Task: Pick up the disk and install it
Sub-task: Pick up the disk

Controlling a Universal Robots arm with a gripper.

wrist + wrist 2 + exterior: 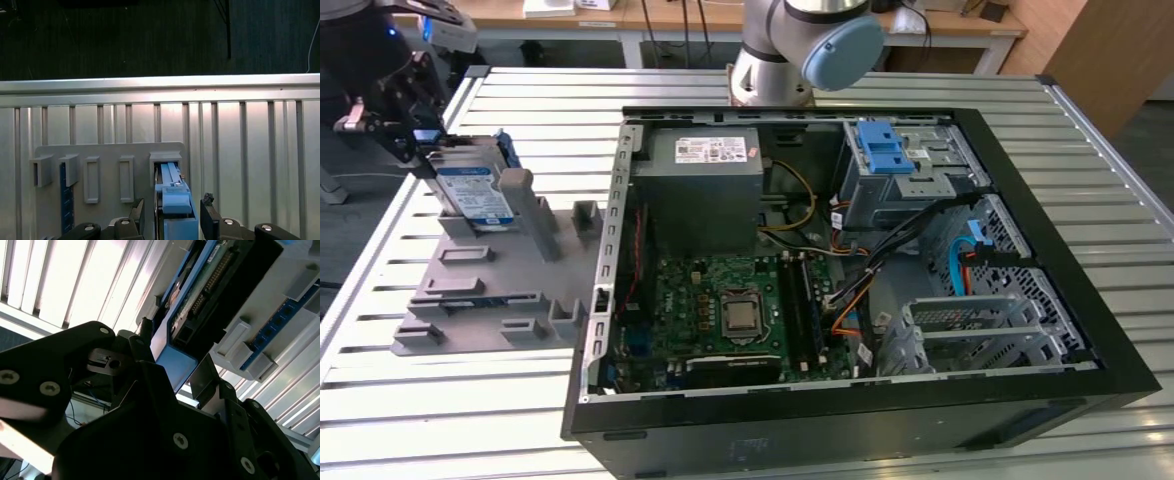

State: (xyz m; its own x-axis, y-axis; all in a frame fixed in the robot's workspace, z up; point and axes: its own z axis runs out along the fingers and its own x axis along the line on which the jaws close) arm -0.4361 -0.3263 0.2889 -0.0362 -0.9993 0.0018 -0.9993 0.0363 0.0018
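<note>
The disk (470, 195) stands on edge in a slot of the grey holder (480, 290) at the exterior view's left, its white-and-blue label facing the camera. My gripper (420, 150) is at the disk's upper end. In the first wrist view the disk's blue rail (175, 202) lies between my two fingers, with a small gap on each side. The gripper (172, 207) is open and straddles the disk. In the second wrist view the disk's dark underside (225, 290) and blue end (175, 362) run away from between the fingertips (205, 377).
An open computer case (1067, 250) lies on the slatted metal table (454, 400), to the exterior view's right of the holder. Inside it are a grey power-supply box (707, 190), a motherboard (734, 310) and a drive bay with a blue latch (883, 150). The arm's base (787, 50) stands behind the case.
</note>
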